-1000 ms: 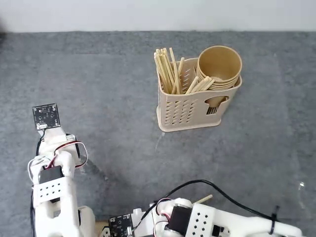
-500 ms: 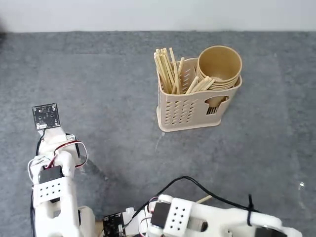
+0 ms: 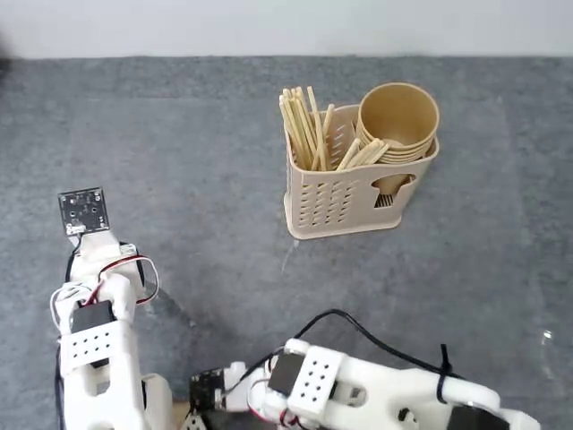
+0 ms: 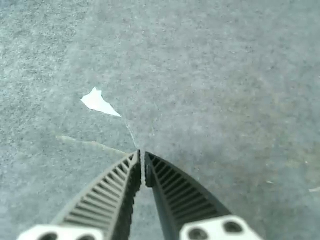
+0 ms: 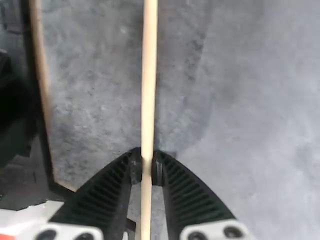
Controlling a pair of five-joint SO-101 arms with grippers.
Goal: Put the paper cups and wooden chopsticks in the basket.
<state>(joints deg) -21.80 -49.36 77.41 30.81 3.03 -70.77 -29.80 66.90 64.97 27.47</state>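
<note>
A beige perforated basket (image 3: pixel 340 202) stands at the back of the grey mat. Several wooden chopsticks (image 3: pixel 304 125) stick out of its left compartment, and stacked paper cups (image 3: pixel 397 116) fill its right one. My right gripper (image 5: pixel 145 167) is shut on one wooden chopstick (image 5: pixel 148 75), which runs straight out past the fingertips over the mat. The right arm (image 3: pixel 358 394) lies low along the front edge of the table. My left gripper (image 4: pixel 142 162) is shut with nothing in it, just above the mat; its arm (image 3: pixel 94 331) is at the front left.
A small white paper scrap (image 4: pixel 100 102) lies on the mat ahead of the left gripper. The mat's front edge (image 5: pixel 42 100) and a dark drop beyond it show beside the right gripper. A black cable (image 3: pixel 376 336) loops over the right arm.
The right arm has swung leftward along the front edge, and the chopstick tip that showed near its elbow is no longer visible from above. The left arm has not moved.
</note>
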